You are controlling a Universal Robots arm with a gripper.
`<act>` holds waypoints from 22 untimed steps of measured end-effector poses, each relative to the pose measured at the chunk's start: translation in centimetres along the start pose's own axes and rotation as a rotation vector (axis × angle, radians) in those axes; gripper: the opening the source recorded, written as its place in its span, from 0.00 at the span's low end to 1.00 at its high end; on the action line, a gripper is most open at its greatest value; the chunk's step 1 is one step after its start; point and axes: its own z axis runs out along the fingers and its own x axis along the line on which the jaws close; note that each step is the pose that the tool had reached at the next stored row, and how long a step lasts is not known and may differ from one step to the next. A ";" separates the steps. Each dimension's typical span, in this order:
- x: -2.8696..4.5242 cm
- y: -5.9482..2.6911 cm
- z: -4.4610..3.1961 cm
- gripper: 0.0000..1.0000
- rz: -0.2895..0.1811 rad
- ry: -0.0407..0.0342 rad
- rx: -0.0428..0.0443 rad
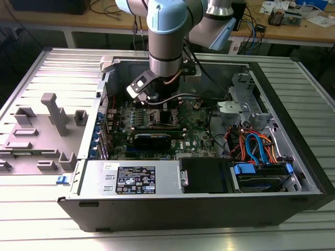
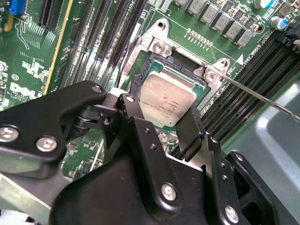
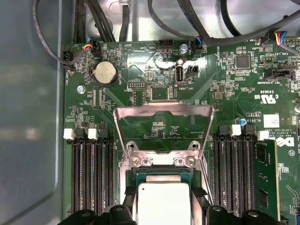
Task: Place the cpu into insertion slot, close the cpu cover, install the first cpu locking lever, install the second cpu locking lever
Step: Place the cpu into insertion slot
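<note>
A small flat square cpu with a dull grey lid sits low over the insertion slot, a square socket with a dark centre and a silver metal rim. It covers most of the slot's dark centre, but whether it is fully seated cannot be told. The black two-fingered hand grasps it, its fingers closed against two opposite edges of the chip. In the first wrist view the cpu lies between the tips of the hand, with a strip of the insertion slot bare just beyond it. The cpu cover, a thin silver metal frame plate with a large square window, stands swung up from the slot's far edge, away from the hand, and green board shows through its window. A thin silver wire locking lever juts out from one corner of the slot, unlatched. Long narrow black memory slots run just beside the slot on two opposite sides. The slot lies on a green motherboard inside an open black computer case on a ribbed metal table. In the exterior view the grey and pale blue arm reaches straight down, with the hand above the slot.
</note>
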 end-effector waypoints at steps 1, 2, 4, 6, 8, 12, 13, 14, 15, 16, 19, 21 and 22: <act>0.00 0.00 0.04 0.54 0.000 0.0001 0.0000; 0.00 0.01 0.09 0.54 0.000 0.0001 0.0000; 0.01 0.01 0.18 0.54 0.000 -0.0003 0.0002; 0.01 0.01 0.26 0.54 0.000 -0.0006 0.0004; 0.02 0.01 0.29 0.54 0.000 -0.0002 0.0002; 0.02 0.01 0.30 0.54 0.000 0.0000 0.0001; 0.02 0.01 0.30 0.54 0.000 0.0000 0.0001; 0.02 0.01 0.30 0.54 0.000 0.0000 0.0000; 0.04 0.02 0.32 0.54 0.000 0.0012 -0.0002; 0.04 0.02 0.33 0.55 0.000 0.0009 -0.0004; 0.02 0.01 0.30 0.62 0.000 0.0001 0.0000; 0.03 0.01 0.30 0.62 0.000 0.0001 0.0000; 0.02 0.01 0.30 0.62 0.000 0.0001 0.0001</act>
